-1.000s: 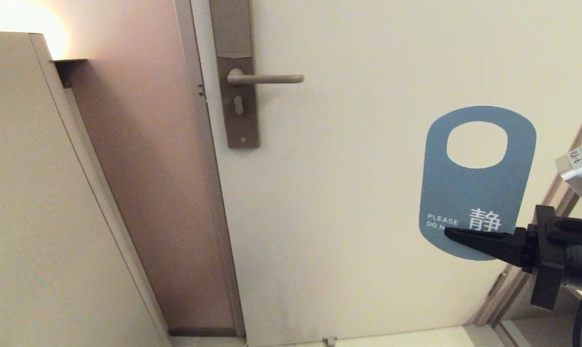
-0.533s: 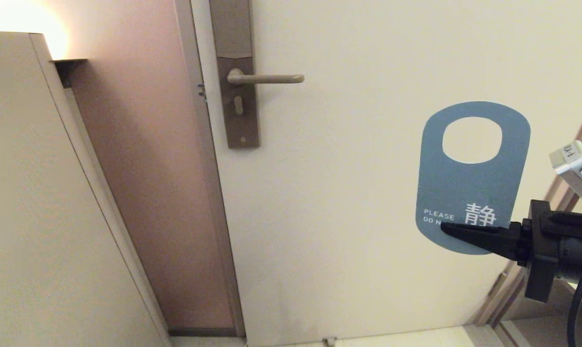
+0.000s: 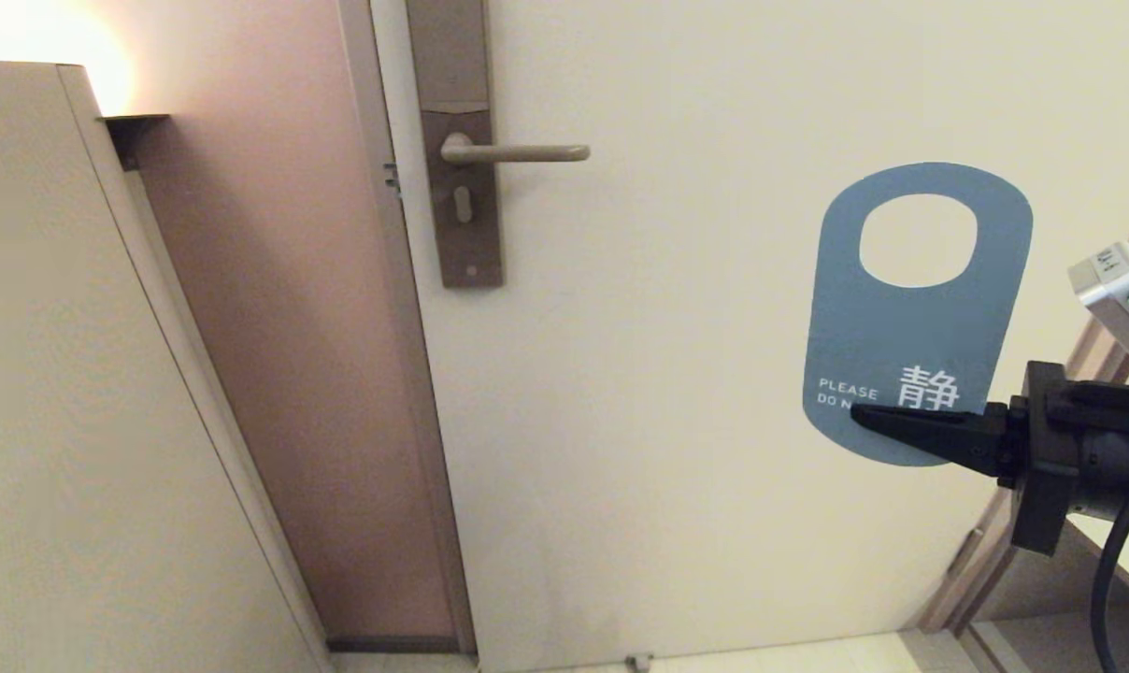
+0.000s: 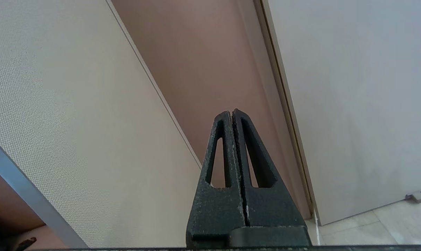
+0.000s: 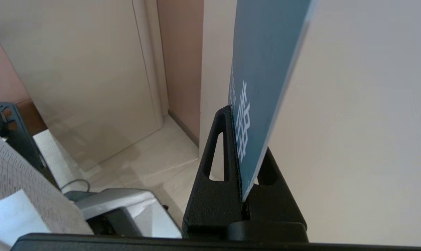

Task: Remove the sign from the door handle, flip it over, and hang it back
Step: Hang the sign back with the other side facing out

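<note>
Sign pinched in right hand, handle bare

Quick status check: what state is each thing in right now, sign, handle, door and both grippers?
sign: off the handle, upright, blue face toward the head camera, pinched at its lower end.
handle: level, bare, nothing hung on it.
door: closed, as far as shows.
right gripper: shut on the sign, right of the handle and lower.
left gripper: shut, holding nothing, away from the handle.
</note>
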{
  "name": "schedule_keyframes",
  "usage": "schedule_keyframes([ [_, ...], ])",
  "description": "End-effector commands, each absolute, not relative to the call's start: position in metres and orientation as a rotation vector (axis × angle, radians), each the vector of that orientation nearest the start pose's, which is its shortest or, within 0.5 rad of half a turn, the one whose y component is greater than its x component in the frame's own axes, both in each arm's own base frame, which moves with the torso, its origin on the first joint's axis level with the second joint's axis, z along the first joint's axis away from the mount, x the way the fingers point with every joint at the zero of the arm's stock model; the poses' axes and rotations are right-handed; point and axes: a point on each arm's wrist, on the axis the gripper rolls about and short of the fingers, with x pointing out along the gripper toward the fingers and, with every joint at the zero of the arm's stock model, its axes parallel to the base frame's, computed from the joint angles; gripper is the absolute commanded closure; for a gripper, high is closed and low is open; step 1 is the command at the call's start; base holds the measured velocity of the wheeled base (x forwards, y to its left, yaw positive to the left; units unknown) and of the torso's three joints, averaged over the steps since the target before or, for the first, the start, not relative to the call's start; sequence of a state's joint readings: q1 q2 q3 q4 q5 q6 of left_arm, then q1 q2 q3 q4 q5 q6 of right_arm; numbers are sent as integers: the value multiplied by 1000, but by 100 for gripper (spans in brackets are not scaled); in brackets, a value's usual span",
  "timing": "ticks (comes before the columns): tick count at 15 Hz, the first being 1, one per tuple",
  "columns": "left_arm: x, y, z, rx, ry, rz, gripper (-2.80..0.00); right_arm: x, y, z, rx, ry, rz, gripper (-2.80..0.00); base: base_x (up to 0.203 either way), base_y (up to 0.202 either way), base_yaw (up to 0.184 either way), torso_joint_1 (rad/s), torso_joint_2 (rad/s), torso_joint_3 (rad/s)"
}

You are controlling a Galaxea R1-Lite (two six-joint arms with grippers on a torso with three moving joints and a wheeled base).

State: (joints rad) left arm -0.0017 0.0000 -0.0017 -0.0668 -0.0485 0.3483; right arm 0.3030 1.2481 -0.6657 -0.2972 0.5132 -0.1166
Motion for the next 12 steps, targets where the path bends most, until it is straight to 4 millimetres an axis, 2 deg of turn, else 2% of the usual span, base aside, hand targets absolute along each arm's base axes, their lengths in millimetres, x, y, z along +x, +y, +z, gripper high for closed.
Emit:
schedule_keyframes([
  [1, -23, -1, 83, 353, -76, -38, 0, 180, 68, 223, -79, 237, 831, 0, 0, 0, 0, 0, 0, 0],
  [8, -23, -1, 83, 376, -79, -34, 0, 206, 76, 232, -84, 202, 834, 0, 0, 0, 0, 0, 0, 0],
  [12, -23, -1, 81, 378, -53, -32, 0, 218, 80, 229, -85, 173, 835, 0, 0, 0, 0, 0, 0, 0],
])
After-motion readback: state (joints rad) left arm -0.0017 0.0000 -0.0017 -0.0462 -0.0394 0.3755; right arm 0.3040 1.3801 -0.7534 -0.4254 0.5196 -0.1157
